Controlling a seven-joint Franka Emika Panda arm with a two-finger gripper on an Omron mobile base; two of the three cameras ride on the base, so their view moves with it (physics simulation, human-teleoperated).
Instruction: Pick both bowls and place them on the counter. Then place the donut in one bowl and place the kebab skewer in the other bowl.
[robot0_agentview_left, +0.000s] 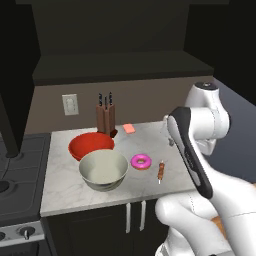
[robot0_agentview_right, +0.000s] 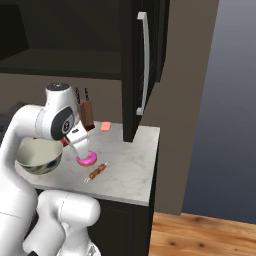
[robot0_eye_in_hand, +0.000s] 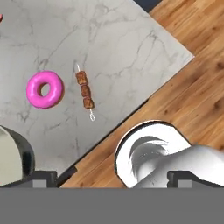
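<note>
The donut (robot0_eye_in_hand: 44, 89) lies flat on the counter (robot0_eye_in_hand: 122, 48), pink icing up, and the kebab skewer (robot0_eye_in_hand: 85, 91) lies just beside it, apart from it, its stick roughly perpendicular to the counter's front edge. From my hand camera both sit well ahead of my fingertips (robot0_eye_in_hand: 43, 177), toward the upper left, with bare marble between us; I am above them and touching neither.

In the left base view the donut (robot0_agentview_left: 141, 161) sits just right of the cream-grey bowl (robot0_agentview_left: 103, 170), which stands upright on the marble close to the front edge. The red bowl (robot0_agentview_left: 91, 145) stands right behind it, so near that I cannot tell whether their rims touch. The skewer (robot0_agentview_left: 161, 171) lies to the right of the donut.

My gripper (robot0_agentview_right: 80, 148) hangs over the donut (robot0_agentview_right: 87, 159) in the right base view. I carry nothing, but I cannot tell how wide my fingers stand.

A knife block (robot0_agentview_left: 106, 118) stands at the back wall, an orange sponge (robot0_agentview_left: 129, 128) beside it.
</note>
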